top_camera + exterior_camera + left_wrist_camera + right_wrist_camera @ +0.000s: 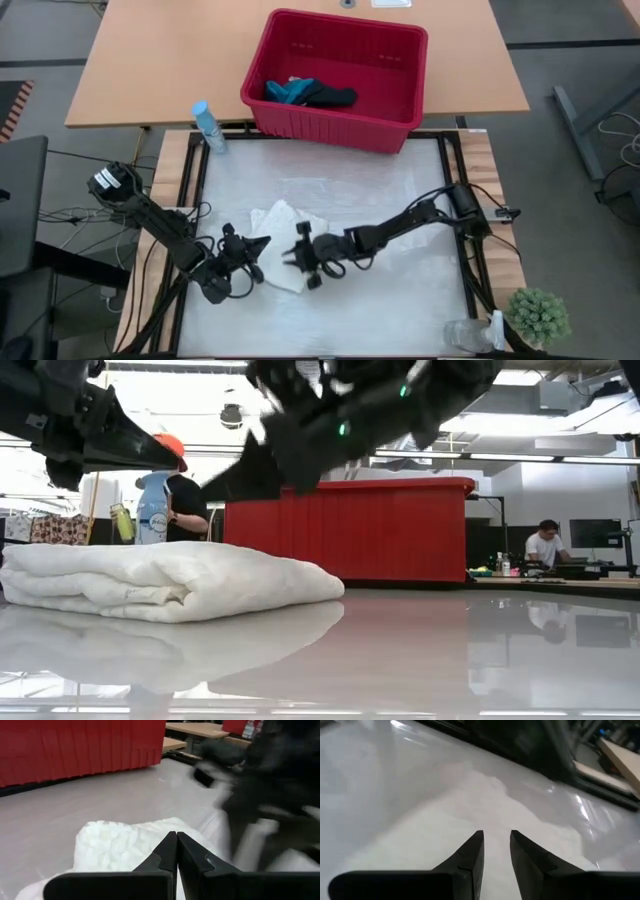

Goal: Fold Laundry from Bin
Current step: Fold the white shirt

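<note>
This looks like an open-plan robotics lab inside an office. Two dark arms (150, 215) are mounted on a black metal frame (455, 150) around a white work surface (380, 200), with loose cables (70, 215) trailing at 9 o'clock. A wooden desk (150, 60) stands at 12 o'clock on grey carpet. The low view shows strip ceiling lights (560, 457), a person in an orange cap (185, 495), and another person seated at a screen (548, 545). A small potted plant (538, 315) sits at 5 o'clock.
</note>
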Controlling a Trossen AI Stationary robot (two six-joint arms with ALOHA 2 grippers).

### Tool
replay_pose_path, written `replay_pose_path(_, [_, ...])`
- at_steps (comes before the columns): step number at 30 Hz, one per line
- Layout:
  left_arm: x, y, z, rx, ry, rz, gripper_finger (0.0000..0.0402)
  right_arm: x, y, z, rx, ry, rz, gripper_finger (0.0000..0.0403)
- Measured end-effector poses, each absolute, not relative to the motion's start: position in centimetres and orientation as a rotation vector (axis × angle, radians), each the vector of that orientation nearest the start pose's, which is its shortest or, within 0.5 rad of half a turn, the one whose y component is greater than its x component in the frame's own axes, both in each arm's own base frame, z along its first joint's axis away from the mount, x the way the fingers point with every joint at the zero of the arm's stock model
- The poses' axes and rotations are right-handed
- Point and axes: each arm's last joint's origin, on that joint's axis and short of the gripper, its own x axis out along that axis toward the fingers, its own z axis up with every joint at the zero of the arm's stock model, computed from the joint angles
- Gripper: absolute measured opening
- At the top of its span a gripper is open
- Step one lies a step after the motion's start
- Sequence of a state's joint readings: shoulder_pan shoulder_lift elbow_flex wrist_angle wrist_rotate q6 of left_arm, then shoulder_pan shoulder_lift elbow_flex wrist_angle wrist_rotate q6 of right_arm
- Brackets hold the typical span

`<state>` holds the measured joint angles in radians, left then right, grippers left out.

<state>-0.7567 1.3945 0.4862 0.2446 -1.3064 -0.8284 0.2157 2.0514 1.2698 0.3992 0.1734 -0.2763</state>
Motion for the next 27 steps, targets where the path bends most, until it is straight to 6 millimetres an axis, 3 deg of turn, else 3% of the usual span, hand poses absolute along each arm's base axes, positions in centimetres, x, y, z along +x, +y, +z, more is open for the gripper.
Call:
replay_pose_path(5, [18.7, -14.1, 16.4, -0.196, 0.099, 0.603, 0.0, 43.6, 6.5, 16.2, -0.311, 0.349, 0.046, 0.0118])
replay_pose_path(11, [19.1, -14.5, 17.2, -0.171, 0.098, 0.548, 0.0, 42.2, 4.9, 14.9, -0.197, 0.216, 0.061, 0.0118])
replay_pose_path(18, [20.1, -14.7, 18.5, -0.096, 0.103, 0.429, 0.0, 40.6, 5.5, 14.3, -0.159, 0.11, 0.071, 0.0118])
replay_pose_path(27, [22.2, -14.0, 20.0, 0.071, 0.076, -0.026, 0.0, 40.4, 6.5, 14.2, -0.16, 0.106, 0.104, 0.0118])
